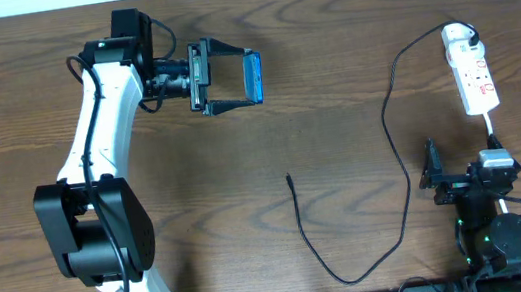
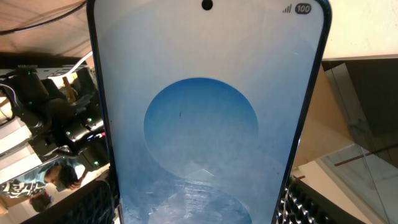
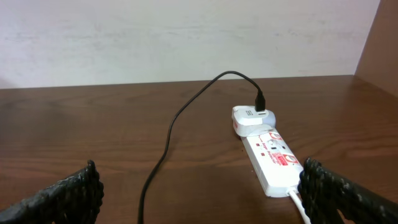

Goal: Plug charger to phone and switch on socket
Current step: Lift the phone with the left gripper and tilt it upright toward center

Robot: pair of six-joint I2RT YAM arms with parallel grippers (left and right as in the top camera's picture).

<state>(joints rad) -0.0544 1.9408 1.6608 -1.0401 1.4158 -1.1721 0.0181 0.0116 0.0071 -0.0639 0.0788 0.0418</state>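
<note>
Two steps remain, as I judge it: neither the plugging nor the switching looks done. The left gripper (image 1: 237, 78) pinches the phone (image 1: 254, 78) by its long edges over the far side of the table (image 1: 194, 175), screen lit. The charger's plug tip (image 1: 288, 176) lies loose on the wood, well apart from the phone, while its white adapter (image 1: 458, 36) already sits in the socket (image 1: 477, 82) at the right. The right gripper (image 1: 434, 174) hovers near the socket's near end, jaws spread wide and holding nothing. The switch's state is too small to tell.
</note>
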